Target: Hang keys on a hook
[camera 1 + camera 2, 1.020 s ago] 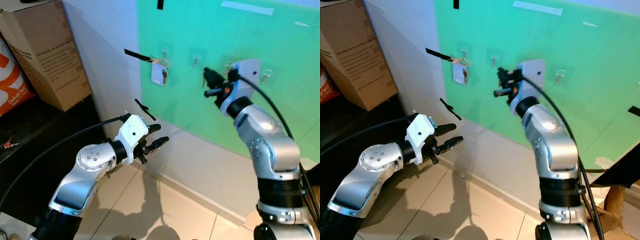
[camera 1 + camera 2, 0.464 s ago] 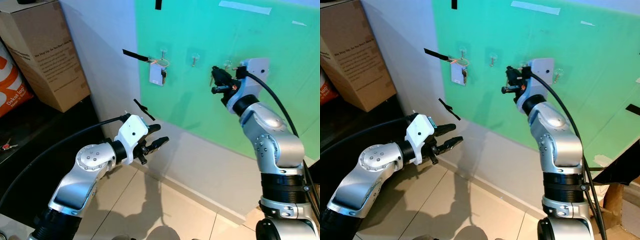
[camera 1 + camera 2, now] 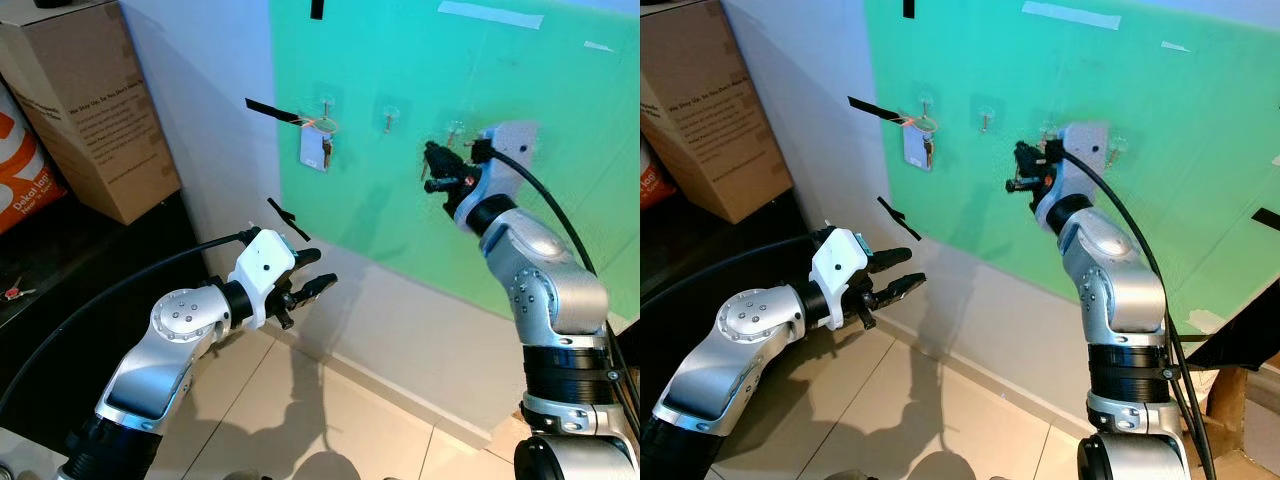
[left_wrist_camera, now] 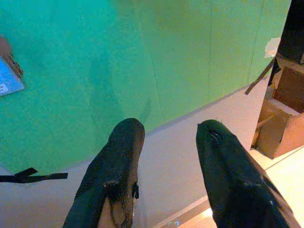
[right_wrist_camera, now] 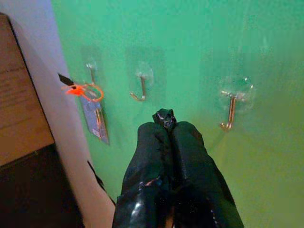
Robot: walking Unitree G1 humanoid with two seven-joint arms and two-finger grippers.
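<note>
Right tool (image 5: 166, 124) fingers pressed together (near hook (image 5: 230, 110))

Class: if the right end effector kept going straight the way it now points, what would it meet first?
Probably the green board itself, between the middle hook and the hook beside it. The right end effector is shut; depth to the board is unclear.

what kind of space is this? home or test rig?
Likely a staged test corner indoors: a green sheet taped to the wall with stick-on hooks, keys hanging on one, a cardboard box alongside, tiled floor.
</note>
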